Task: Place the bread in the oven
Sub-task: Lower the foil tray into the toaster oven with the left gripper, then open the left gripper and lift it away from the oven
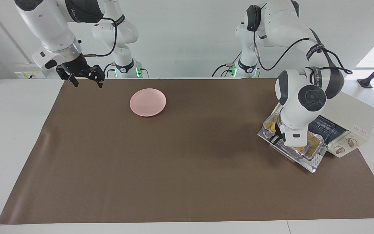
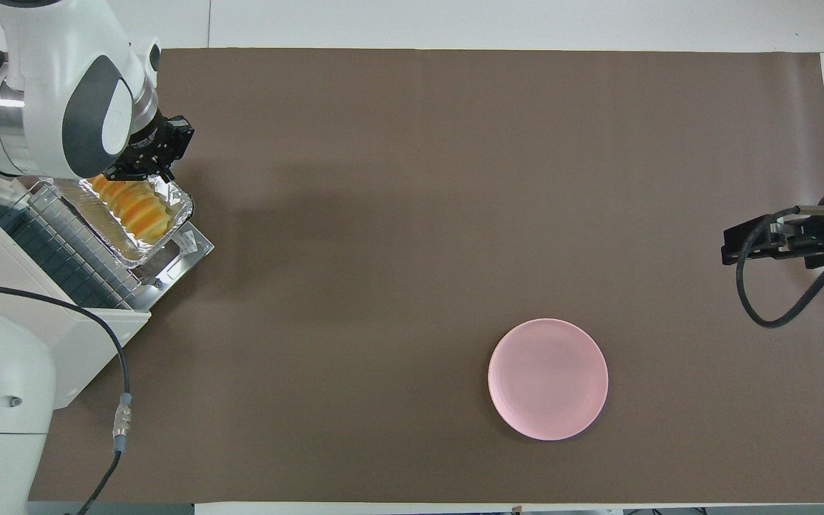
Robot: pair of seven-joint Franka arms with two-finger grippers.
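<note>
Brown mat on white table. Bread [image 2: 134, 212] lies in foil tray [image 2: 182, 207] on the oven [image 1: 359, 122]'s lowered door. Left gripper [image 2: 146, 159] at tray's rim; finger state indiscernible. Right gripper [image 1: 83, 76], fingers spread, waits over mat's edge. Step, judged: sliding tray in. Next needs a level push onto the rack.

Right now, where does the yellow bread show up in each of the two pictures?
Facing view: the bread peeks out beneath the left hand, in the foil tray on the oven door.
Overhead view: the bread lies plainly in the tray by the oven.
Shared landmark: the pink plate.
</note>
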